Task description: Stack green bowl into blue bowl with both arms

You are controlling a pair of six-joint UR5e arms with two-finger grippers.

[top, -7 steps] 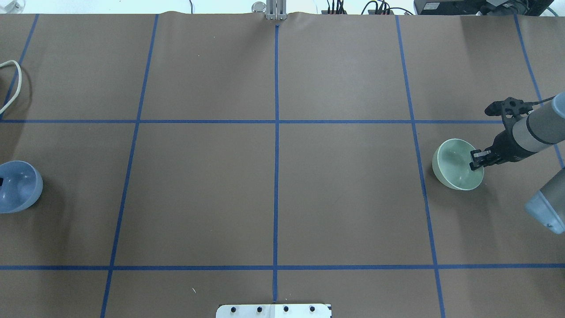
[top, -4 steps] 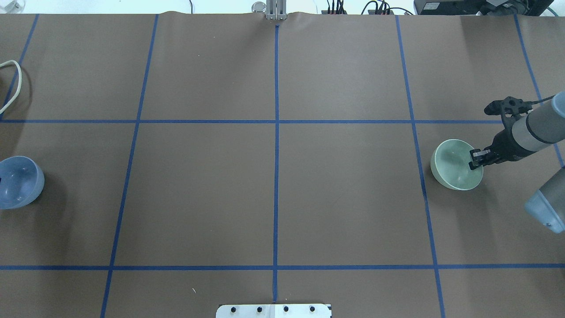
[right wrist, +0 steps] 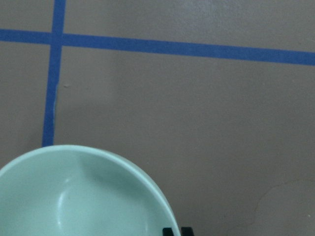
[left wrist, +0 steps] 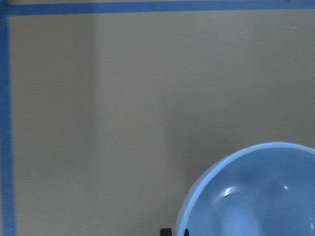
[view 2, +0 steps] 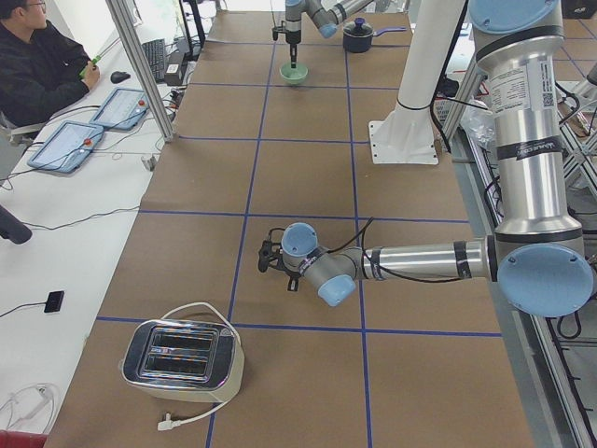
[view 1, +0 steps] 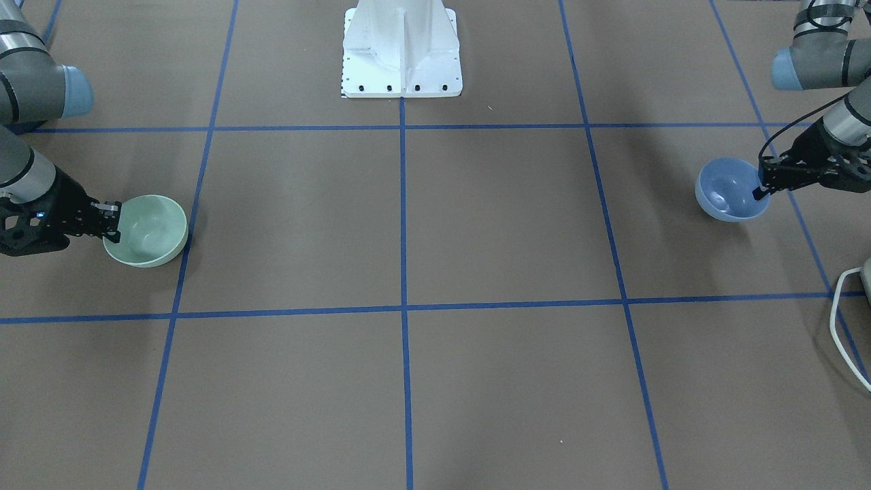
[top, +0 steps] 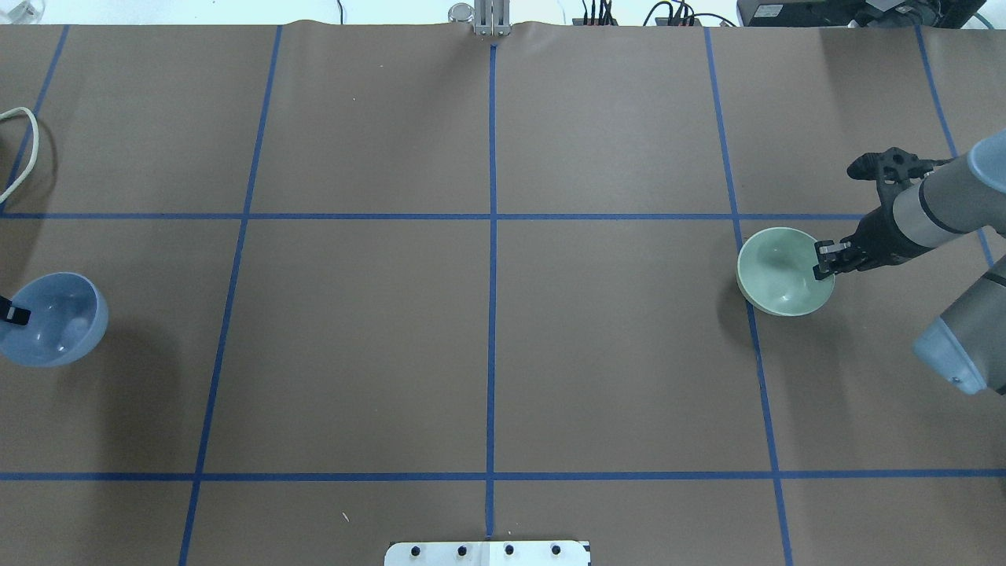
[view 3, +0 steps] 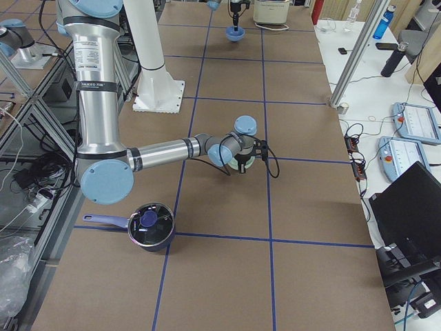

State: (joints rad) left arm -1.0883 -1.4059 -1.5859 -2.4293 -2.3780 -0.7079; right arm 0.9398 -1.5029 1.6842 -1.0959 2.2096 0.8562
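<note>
The pale green bowl [top: 784,271] is at the right of the overhead view. My right gripper [top: 824,259] is shut on its right rim, one finger inside. The bowl hangs slightly tilted just above the table. It also shows in the front view [view 1: 146,230] and the right wrist view [right wrist: 83,196]. The light blue bowl [top: 51,318] is at the far left. My left gripper [view 1: 759,189] is shut on its outer rim and holds it a little off the table. The blue bowl also fills the lower right of the left wrist view [left wrist: 256,196].
A white pedestal base [view 1: 401,51] stands at the table's near middle edge. A toaster [view 2: 182,355] with a white cable [top: 20,149] sits beyond the blue bowl on the left end. A dark saucepan [view 3: 148,226] sits near the right end. An operator [view 2: 37,65] sits beside the table.
My right gripper has carried the green bowl leftward toward the table's middle. My left gripper has carried the blue bowl rightward, further into view.
</note>
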